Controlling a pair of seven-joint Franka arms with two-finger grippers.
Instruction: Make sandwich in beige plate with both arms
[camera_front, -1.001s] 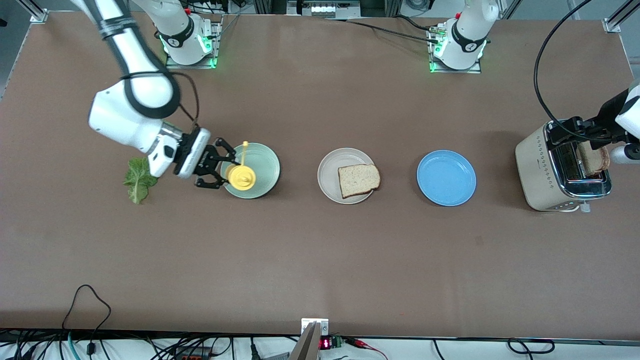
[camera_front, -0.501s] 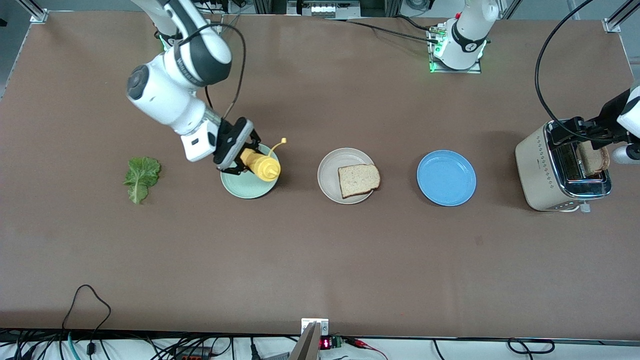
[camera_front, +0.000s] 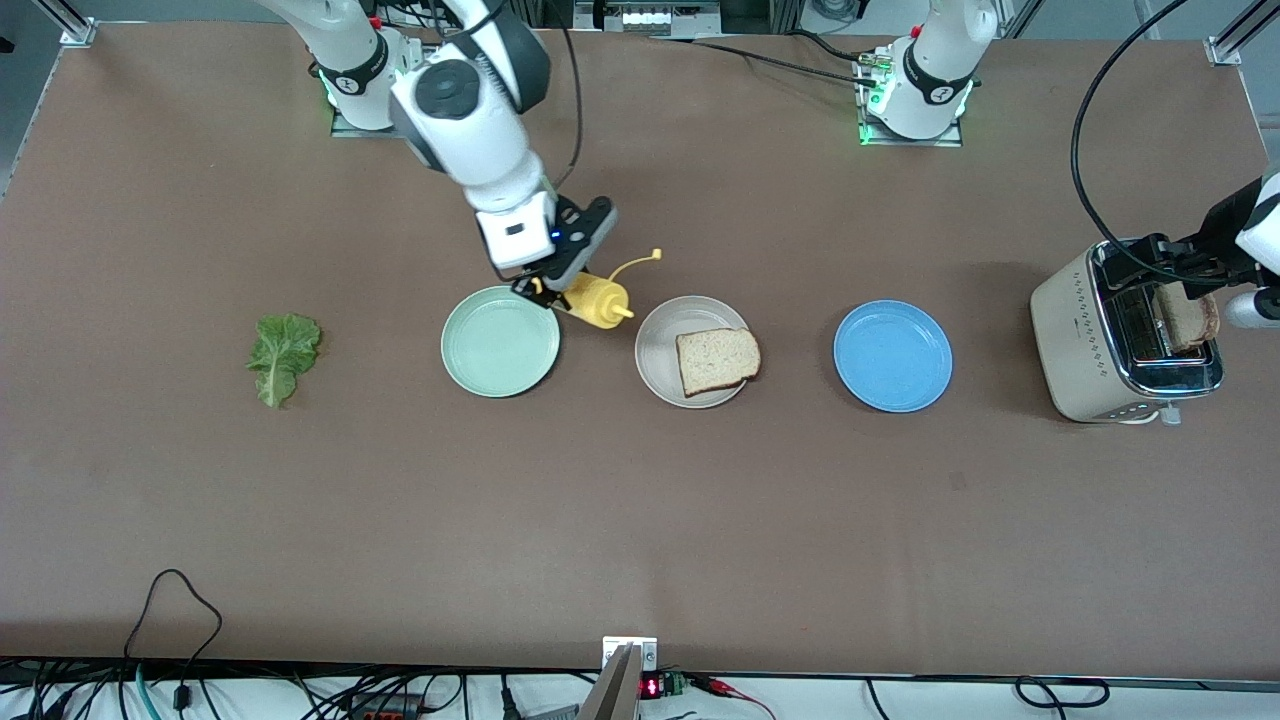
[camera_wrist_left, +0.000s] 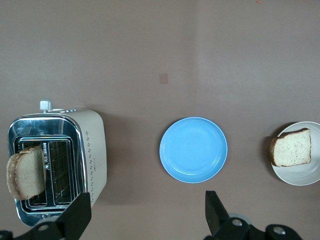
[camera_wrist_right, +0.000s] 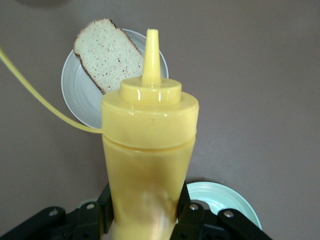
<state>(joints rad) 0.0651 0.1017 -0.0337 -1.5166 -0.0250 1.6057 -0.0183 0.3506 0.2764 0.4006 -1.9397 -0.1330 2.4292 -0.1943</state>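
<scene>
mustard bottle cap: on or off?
Off. The yellow mustard bottle shows a bare nozzle; its cap dangles loose on its tether.

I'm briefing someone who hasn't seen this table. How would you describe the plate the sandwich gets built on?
Three round plates lie in a row across the middle of the brown table. The beige plate is the middle one, between the mint-green plate and the blue plate. It alone is pale off-white and carries a bread slice.
</scene>
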